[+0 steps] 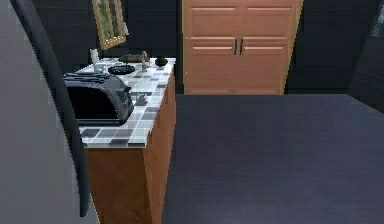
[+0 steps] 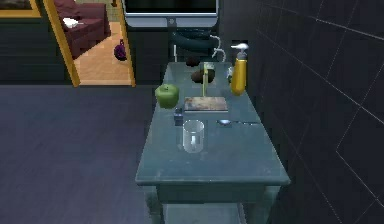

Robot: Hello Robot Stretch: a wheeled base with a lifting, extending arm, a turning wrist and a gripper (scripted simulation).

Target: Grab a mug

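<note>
A clear cup-shaped vessel (image 2: pixel 192 135) stands upright on the grey-blue table (image 2: pixel 250 165), near its front half; I cannot make out a handle. Behind it sit a green apple (image 2: pixel 166 95), a small shaker (image 2: pixel 178 118) and a flat tan pad (image 2: pixel 203 103). Farther back on the same table are a yellow bottle (image 2: pixel 239 70) and dark brown potato-like lumps (image 2: pixel 195 45). In the forward view, a small dark rounded thing (image 1: pixel 161 62) rests at the far end of the tiled counter (image 1: pixel 125 130).
A toaster (image 1: pixel 100 95) and dark pans sit on the counter, with wooden double doors (image 1: pixel 240 45) beyond open dark floor (image 1: pixel 270 150). Left of the table, a doorway (image 2: pixel 95 45) shows a purple sofa (image 2: pixel 85 20). A dark tiled wall (image 2: pixel 320 90) flanks the table's right.
</note>
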